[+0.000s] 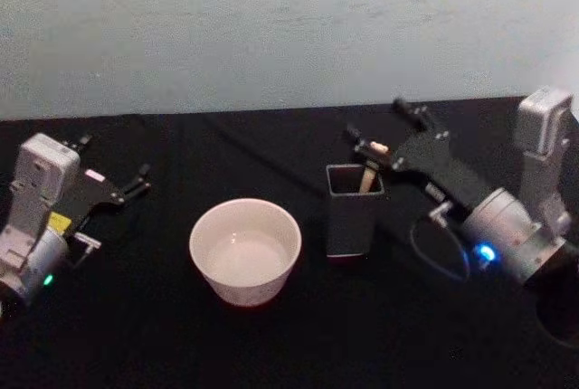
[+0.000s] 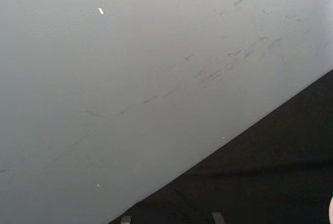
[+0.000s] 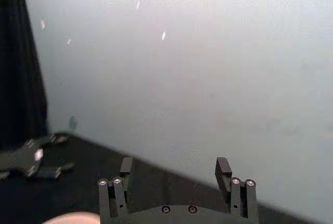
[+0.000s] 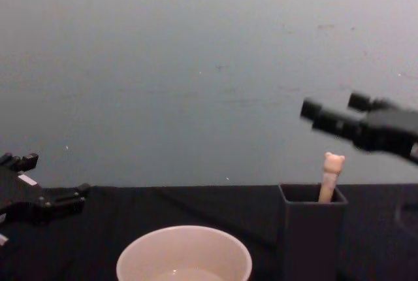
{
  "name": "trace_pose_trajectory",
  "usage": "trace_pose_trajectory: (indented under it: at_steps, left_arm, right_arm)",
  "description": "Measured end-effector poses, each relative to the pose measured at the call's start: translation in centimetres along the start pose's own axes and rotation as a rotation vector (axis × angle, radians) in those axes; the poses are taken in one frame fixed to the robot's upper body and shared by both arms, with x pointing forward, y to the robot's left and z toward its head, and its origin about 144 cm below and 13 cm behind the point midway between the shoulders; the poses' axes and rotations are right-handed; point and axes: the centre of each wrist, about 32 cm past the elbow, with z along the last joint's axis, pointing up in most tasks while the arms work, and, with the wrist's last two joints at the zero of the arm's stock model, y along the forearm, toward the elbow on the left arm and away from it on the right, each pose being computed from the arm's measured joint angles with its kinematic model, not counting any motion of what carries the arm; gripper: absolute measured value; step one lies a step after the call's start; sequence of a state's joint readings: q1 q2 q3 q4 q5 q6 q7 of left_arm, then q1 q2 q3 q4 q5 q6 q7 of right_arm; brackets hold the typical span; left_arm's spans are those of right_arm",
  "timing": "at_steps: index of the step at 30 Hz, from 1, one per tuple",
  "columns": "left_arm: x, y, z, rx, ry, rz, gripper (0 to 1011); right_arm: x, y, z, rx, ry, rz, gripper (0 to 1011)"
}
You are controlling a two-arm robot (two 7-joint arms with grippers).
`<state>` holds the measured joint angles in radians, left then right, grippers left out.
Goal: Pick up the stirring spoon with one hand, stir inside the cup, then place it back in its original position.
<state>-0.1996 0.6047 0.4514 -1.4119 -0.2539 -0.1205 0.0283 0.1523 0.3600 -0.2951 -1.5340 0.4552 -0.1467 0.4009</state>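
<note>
The stirring spoon [image 1: 368, 176] stands in the dark grey square holder [image 1: 353, 213], its bear-head top [image 4: 334, 161] poking above the rim. My right gripper [image 1: 375, 119] hovers open just above and behind that top, apart from it in the chest view [image 4: 333, 110]. Its two fingers [image 3: 223, 169] are spread with only the wall between them. The cream-white cup [image 1: 244, 249] sits left of the holder, with its rim [image 4: 184, 255] also low in the chest view. My left gripper [image 1: 136, 181] rests open at the table's left side.
A black cloth covers the table [image 1: 145, 335], which ends at a pale wall [image 1: 271, 27] behind. A fold runs across the cloth behind the cup. The left gripper [image 3: 36, 156] appears far off in the right wrist view.
</note>
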Motion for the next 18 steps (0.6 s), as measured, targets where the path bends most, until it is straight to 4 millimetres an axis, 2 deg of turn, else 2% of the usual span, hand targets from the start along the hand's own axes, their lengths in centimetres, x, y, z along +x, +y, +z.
trace_pose_trajectory:
  at_steps: [5, 8, 14, 18]
  left_arm:
    - [0.0, 0.0, 0.0, 0.0, 0.0, 0.0, 1002]
    - [0.0, 0.0, 0.0, 0.0, 0.0, 0.0, 1001]
    - [0.0, 0.0, 0.0, 0.0, 0.0, 0.0, 1001]
    - [0.0, 0.0, 0.0, 0.0, 0.0, 0.0, 1001]
  right_arm:
    - [0.9, 0.2, 1.4, 0.056, -0.067, -0.104, 1002]
    - [1.3, 0.1, 1.5, 0.049, -0.101, -0.174, 1002]
    - [2.0, -0.2, -0.2, -0.065, -0.17, -0.317, 1002]
    - [1.9, -0.5, -2.6, -0.186, -0.168, -0.35, 1002]
